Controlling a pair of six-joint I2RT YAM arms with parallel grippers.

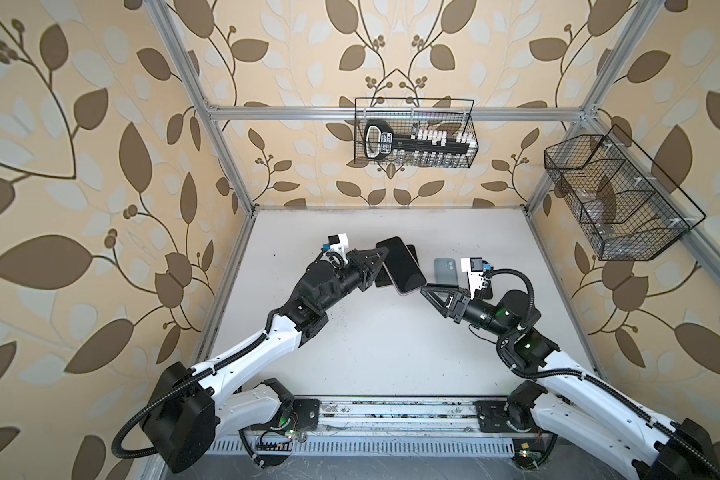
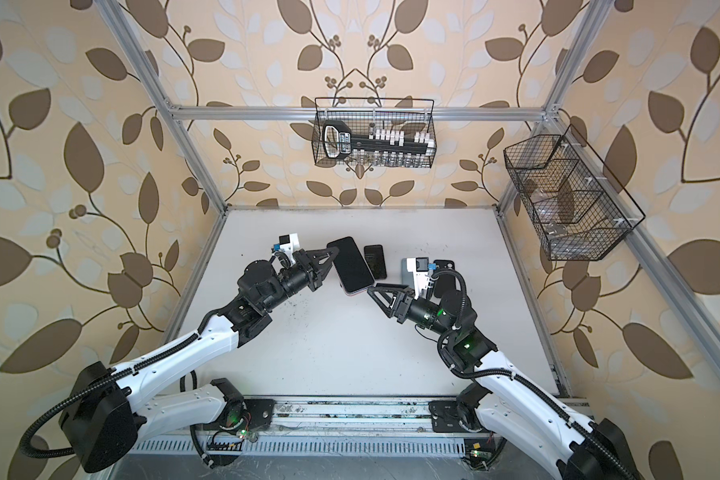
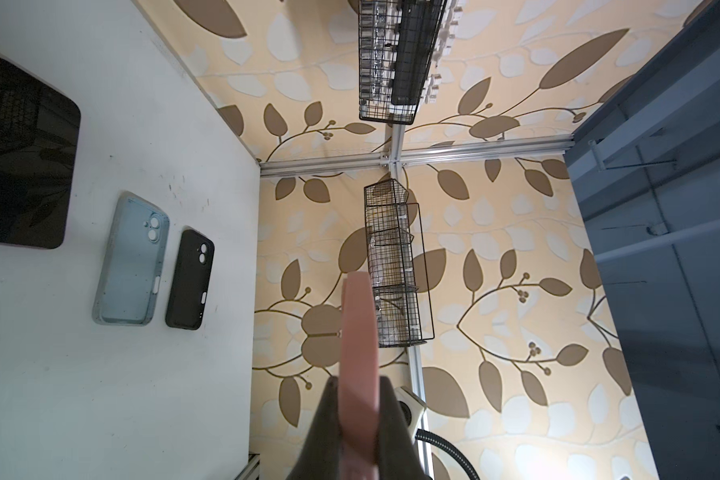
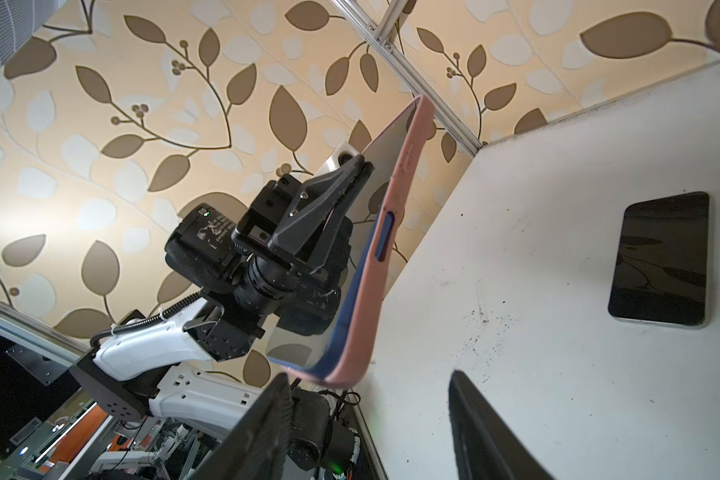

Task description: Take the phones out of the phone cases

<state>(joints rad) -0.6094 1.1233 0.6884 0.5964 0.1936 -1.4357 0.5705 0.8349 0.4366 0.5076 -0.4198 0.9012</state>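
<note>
The phone point(image 1: 402, 266) point(image 2: 352, 266) has a dark screen and sits in a pink phone case point(image 4: 395, 216). It is held tilted in the air above the table. My left gripper point(image 1: 381, 254) point(image 2: 334, 252) point(image 4: 362, 166) is shut on its long side, one finger on the screen and one on the back. In the left wrist view the pink case edge point(image 3: 358, 328) runs out from between the fingers point(image 3: 329, 415). My right gripper point(image 1: 425, 289) point(image 2: 371, 287) point(image 4: 368, 376) is open, its jaws either side of the phone's lower corner without touching it. There the phone's blue side point(image 4: 341, 332) shows beside the pink rim.
On the white table point(image 1: 371, 353) lie a bare black phone point(image 2: 376, 261) point(image 4: 661, 257), an empty light blue case point(image 1: 445, 272) point(image 3: 132, 257) and an empty black case point(image 2: 445, 276) point(image 3: 190, 280). Wire baskets hang on the back wall point(image 1: 414, 133) and right wall point(image 1: 616, 195).
</note>
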